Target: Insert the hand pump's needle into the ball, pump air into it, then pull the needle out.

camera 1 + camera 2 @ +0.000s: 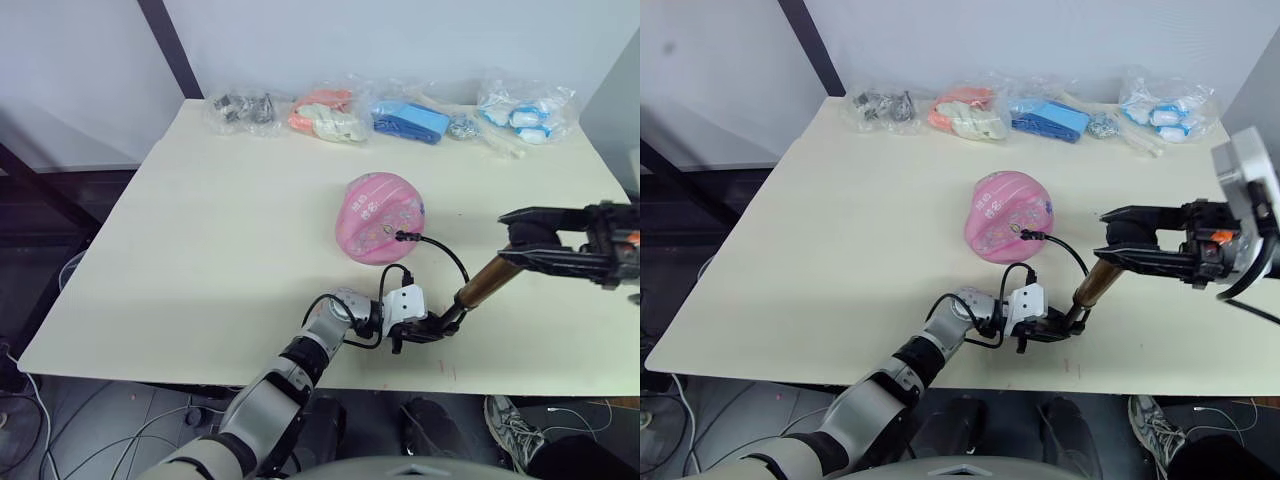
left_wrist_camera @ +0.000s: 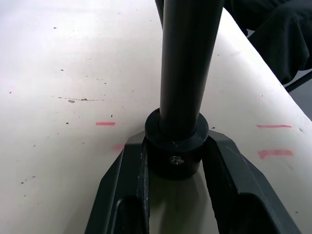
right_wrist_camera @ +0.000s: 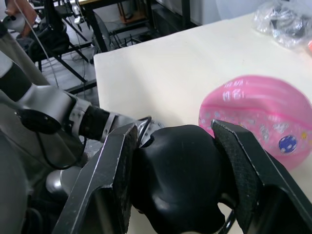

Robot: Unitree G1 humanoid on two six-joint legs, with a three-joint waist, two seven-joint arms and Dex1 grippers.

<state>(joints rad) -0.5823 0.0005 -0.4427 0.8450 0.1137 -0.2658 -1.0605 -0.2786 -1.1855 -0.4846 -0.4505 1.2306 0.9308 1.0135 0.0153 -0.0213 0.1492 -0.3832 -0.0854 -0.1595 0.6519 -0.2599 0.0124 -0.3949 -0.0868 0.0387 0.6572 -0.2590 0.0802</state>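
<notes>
The pink ball (image 1: pixel 380 217), dented and saggy, lies mid-table. The hand pump (image 1: pixel 482 285) slants between my two grippers, its gold-bronze cylinder tilted up to the right. My left gripper (image 1: pixel 438 326) is shut on the pump's black lower end cap (image 2: pixel 176 151), close to the table's front edge. My right gripper (image 1: pixel 512 240) is shut on the black handle (image 3: pixel 178 185) at the pump's upper end. The thin black hose (image 1: pixel 445 250) arcs to the ball. Its black fitting (image 1: pixel 401 236) sits against the ball's near side, and the needle's pin is hidden there.
Several clear plastic bags of small items line the table's far edge: grey parts (image 1: pixel 245 108), orange and white pieces (image 1: pixel 325 115), blue pieces (image 1: pixel 410 120), blue-white pieces (image 1: pixel 525 110). Red marks (image 2: pixel 105 124) are on the table (image 1: pixel 200 250) near the pump's base.
</notes>
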